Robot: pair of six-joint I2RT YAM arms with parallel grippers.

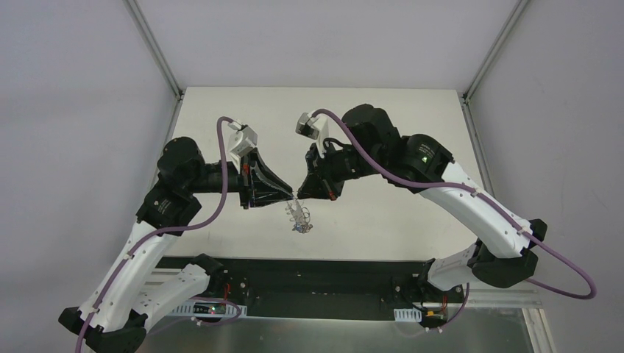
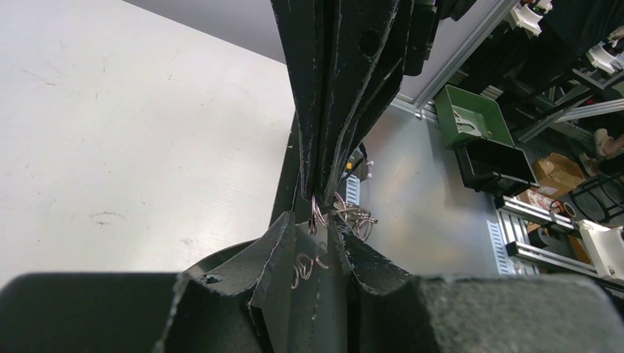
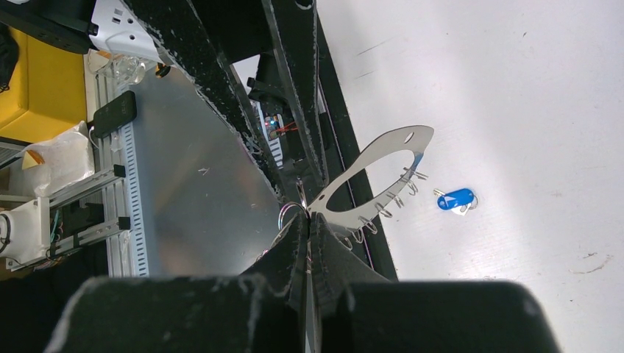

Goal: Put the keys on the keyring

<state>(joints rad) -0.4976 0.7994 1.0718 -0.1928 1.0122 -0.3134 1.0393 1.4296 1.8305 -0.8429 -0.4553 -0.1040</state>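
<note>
The keyring [image 3: 383, 158] is a flat silvery ring with several small wire loops along its rim. It hangs in the air below the two gripper tips [image 1: 298, 215]. My right gripper [image 3: 305, 220] is shut on its edge, beside a small split ring. My left gripper [image 2: 312, 220] faces the right one tip to tip. Its jaws stand a little apart around the small ring and do not visibly press on it. More loops [image 2: 303, 266] show through the gap. The blue key [image 3: 455, 199] with a pale end lies on the white table, in no gripper.
The black strip [image 1: 309, 268] along the table's near edge runs just below the hanging ring. Off the table in the left wrist view, a green bin [image 2: 474, 118] and black boxes stand on metal racks. The white table [image 1: 404, 99] stretches behind the arms.
</note>
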